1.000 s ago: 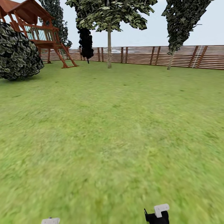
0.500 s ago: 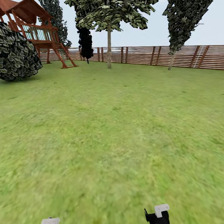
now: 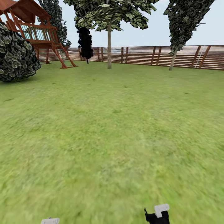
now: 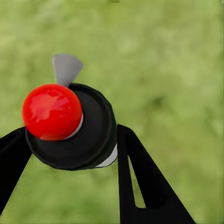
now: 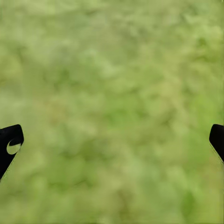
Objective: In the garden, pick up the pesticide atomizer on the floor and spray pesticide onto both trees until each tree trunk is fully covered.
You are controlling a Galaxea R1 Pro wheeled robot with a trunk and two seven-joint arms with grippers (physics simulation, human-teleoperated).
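A wide lawn filled the head view, closed off at the back by a brown slatted fence. A wooden playhouse stood at the far left behind a dark round bush. Against the fence rose a bare-trunked tree with leaves only high up, a black narrow tree just left of it, and a leaning tree further right.

In the left wrist view, the left gripper had its two black fingers pinched on either side of the pesticide atomizer. The bottle's long axis ran toward the camera, red cap nearest, with a grey tab jutting out past its rim over blurred grass.

In the right wrist view, the right gripper was spread wide, its fingertips at opposite edges with grass between them.
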